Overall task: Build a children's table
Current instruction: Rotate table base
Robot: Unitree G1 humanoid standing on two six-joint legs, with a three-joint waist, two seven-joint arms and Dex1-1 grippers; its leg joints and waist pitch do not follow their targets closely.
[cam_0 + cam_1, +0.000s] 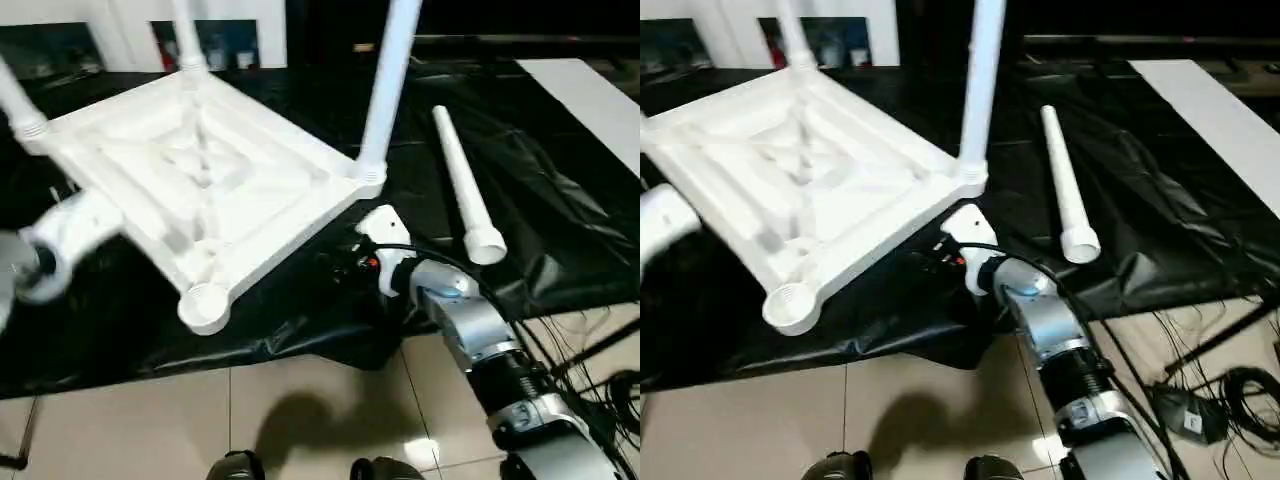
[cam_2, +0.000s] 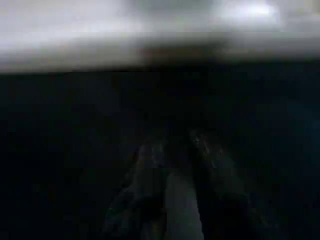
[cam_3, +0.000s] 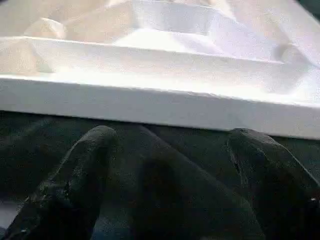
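The white tabletop (image 1: 200,170) lies underside up and tilted on the black-covered bench. Three white legs stand in its corner sockets: one at the right corner (image 1: 385,90), one at the back (image 1: 188,35), one at the far left (image 1: 15,100). The front corner socket (image 1: 205,305) holds nothing. A loose leg (image 1: 465,190) lies on the black cover to the right. My right gripper (image 3: 170,150) is open, low in front of the tabletop's near edge (image 3: 150,102), with nothing between its fingers. My left arm (image 1: 60,240) reaches to the tabletop's left side; the left gripper (image 2: 175,142) sits in darkness beside a pale edge.
A flat white board (image 1: 590,100) lies at the back right. Cables (image 1: 600,370) trail over the tiled floor on the right. The bench's front edge (image 1: 300,340) drops to the floor, where my feet (image 1: 240,465) show.
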